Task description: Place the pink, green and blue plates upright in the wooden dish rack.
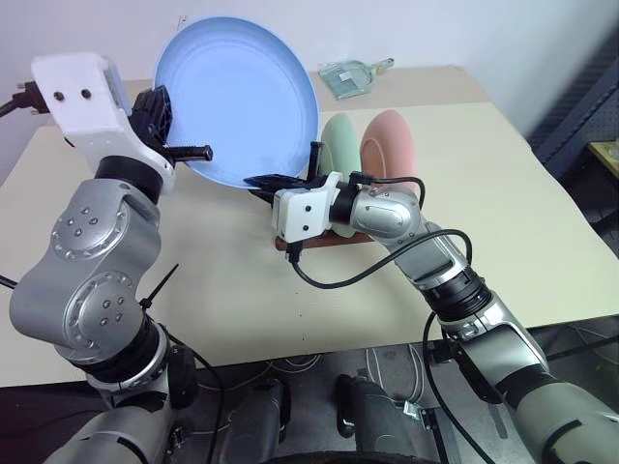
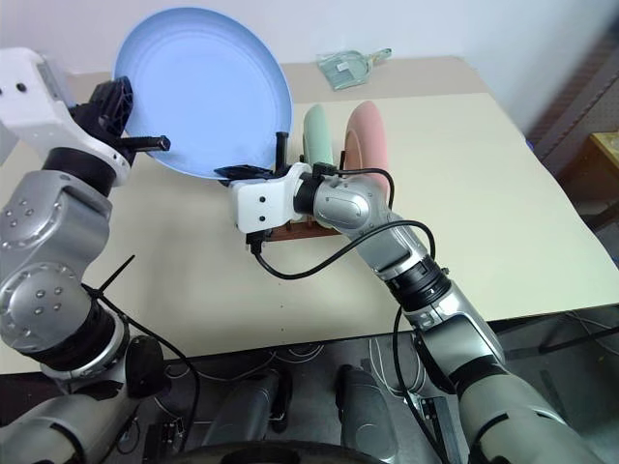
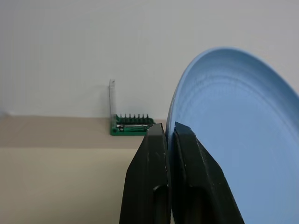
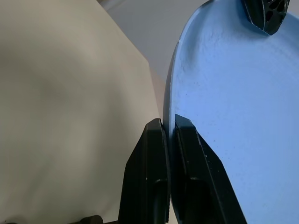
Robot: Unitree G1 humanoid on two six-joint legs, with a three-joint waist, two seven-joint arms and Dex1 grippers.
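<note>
**Blue plate held at two rim points above the rack**

While both arms reach over the beige table (image 1: 503, 222), the blue plate (image 1: 237, 92) is held clear of the tabletop, tilted, its concave face toward the robot. Nearest the robot, the right gripper (image 1: 263, 181) pinches the plate's lower rim, one finger (image 4: 148, 163) on each face with the rim pressed between them. The left gripper (image 1: 184, 150) pinches the same rim on its left side, its fingers (image 3: 150, 172) likewise closed against both faces.

Just behind the right gripper, the wooden dish rack (image 2: 290, 230) sits on the table, mostly hidden by the wrist. The green plate (image 1: 340, 140) and pink plate (image 1: 389, 143) stand upright in it, side by side, to the right of the blue plate.

Beyond the rack, a clear scoop-like item (image 1: 350, 75) lies near the table's far edge. A green-based tool holder (image 3: 131, 125) stands at the wall.
</note>
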